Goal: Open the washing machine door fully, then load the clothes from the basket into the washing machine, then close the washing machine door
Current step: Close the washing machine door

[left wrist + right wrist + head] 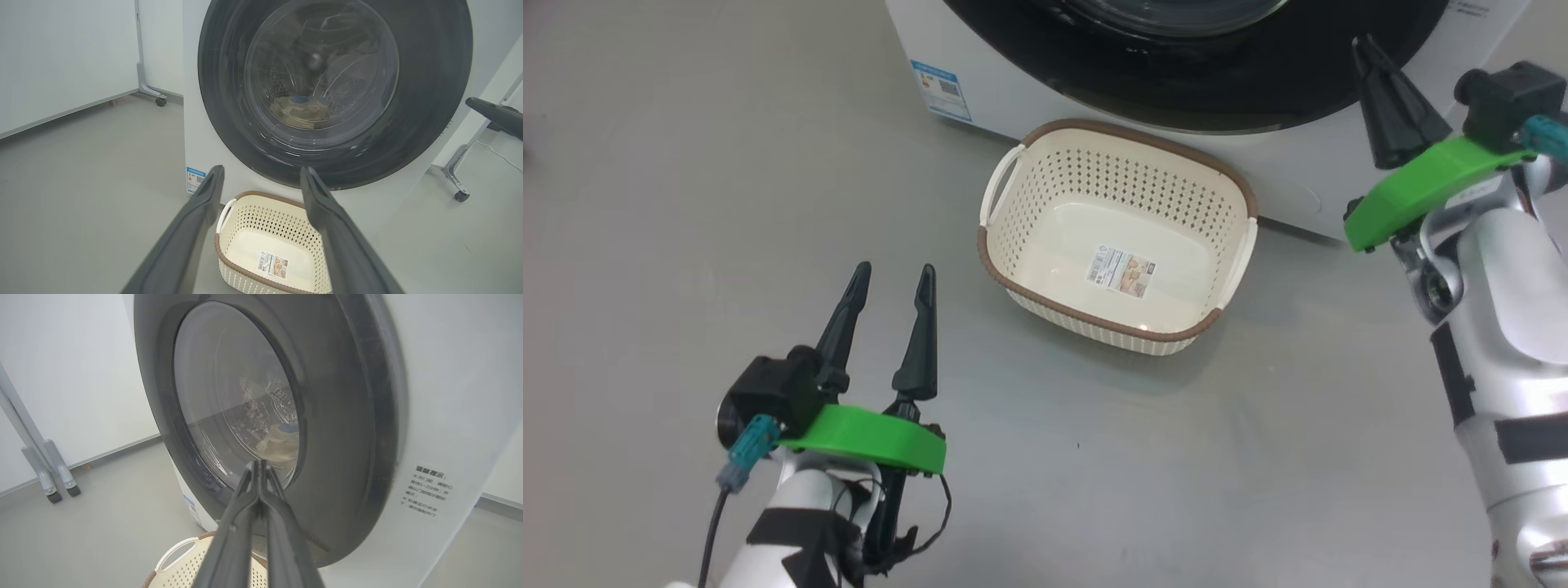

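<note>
You can't read the barcode sticker point(1121, 271) inside the basket point(1054, 188), nor the blue label point(941, 88) on the washing machine point(1013, 90) behind it. Clothes point(300, 112) lie behind the door point(1225, 90) glass. The left gripper point(894, 272) gapes empty left of the basket; the right gripper point(1364, 45), pinched closed, is to its right.

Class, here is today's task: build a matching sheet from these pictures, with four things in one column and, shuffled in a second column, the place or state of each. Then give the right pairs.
Column one
1. basket
2. clothes
3. left gripper
4. right gripper

Column two
A. shut, holding nothing
B. on the floor, with just a sticker inside
C. open, holding nothing
D. behind the glass of the washing machine door

Pairs: 1-B, 2-D, 3-C, 4-A
</note>
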`<state>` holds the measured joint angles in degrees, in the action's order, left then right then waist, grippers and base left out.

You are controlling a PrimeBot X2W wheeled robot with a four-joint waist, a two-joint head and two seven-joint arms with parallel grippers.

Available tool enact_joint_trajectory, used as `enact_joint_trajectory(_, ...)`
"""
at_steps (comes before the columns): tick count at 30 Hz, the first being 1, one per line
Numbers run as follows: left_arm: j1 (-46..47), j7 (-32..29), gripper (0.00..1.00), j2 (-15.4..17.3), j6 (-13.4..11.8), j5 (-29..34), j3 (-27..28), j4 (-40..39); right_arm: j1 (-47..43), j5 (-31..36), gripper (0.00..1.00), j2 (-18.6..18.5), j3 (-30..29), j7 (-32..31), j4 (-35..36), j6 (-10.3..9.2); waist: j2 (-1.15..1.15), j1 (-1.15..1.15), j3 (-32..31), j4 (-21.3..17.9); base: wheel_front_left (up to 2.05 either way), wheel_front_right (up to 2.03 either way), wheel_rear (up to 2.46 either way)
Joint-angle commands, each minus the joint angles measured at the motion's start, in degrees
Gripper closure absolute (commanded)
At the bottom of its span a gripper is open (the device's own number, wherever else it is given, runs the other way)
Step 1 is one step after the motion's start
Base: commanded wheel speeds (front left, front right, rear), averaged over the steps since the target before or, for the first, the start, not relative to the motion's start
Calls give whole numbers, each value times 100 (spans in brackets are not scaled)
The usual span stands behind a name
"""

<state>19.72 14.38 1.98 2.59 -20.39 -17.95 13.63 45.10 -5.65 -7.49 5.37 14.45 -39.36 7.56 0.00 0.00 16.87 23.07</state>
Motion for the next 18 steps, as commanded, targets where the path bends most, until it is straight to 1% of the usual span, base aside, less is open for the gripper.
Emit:
enact_joint_trajectory(1, -28, 62, 0, 90, 41, 78, 251, -114, -118, -61, 0, 147, 114, 54, 333, -8, 0, 0, -165, -172, 0, 0, 0)
enact_joint_trajectory(9, -198, 62, 0, 119, 71, 147, 434, 30, -916, -163, 0, 295, 81, 54, 964, -8, 0, 0, -473, -624, 0, 0, 0)
enact_joint_trajectory(18, -449, 62, 0, 285, 7, 177, 702, 91, -1839, -133, 0, 403, -383, 54, 1308, -8, 0, 0, -848, -1183, 0, 0, 0)
